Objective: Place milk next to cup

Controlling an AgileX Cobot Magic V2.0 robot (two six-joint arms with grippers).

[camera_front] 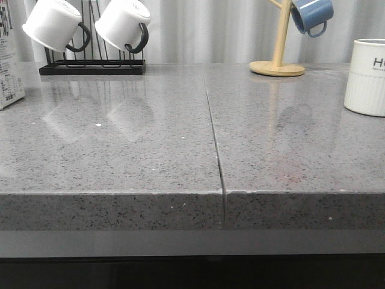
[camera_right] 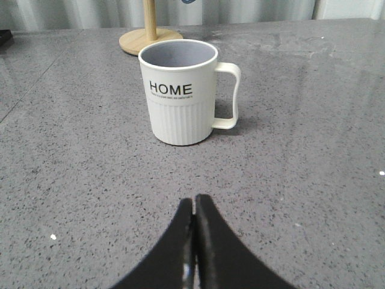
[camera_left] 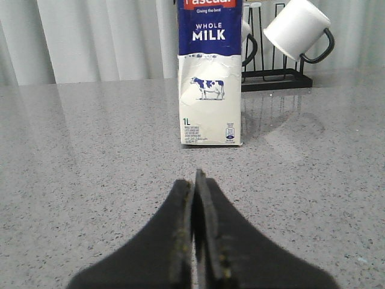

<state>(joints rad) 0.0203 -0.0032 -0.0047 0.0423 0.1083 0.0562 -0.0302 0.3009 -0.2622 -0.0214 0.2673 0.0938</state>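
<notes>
The milk carton (camera_left: 210, 78), white with a dark blue "WHOLE MILK" band and a cow picture, stands upright on the grey counter ahead of my left gripper (camera_left: 194, 180), which is shut and empty, well short of it. In the front view only the carton's edge (camera_front: 9, 66) shows at the far left. The cream "HOME" cup (camera_right: 179, 93) with ribbed lower half stands upright ahead of my right gripper (camera_right: 194, 205), also shut and empty. In the front view the cup (camera_front: 367, 75) is at the far right. Neither gripper shows in the front view.
A black rack (camera_front: 90, 66) with two white black-handled mugs (camera_front: 57, 24) stands at the back left. A wooden mug tree (camera_front: 278, 60) holding a blue mug (camera_front: 311, 15) stands at the back right. A seam (camera_front: 213, 138) runs down the counter's middle.
</notes>
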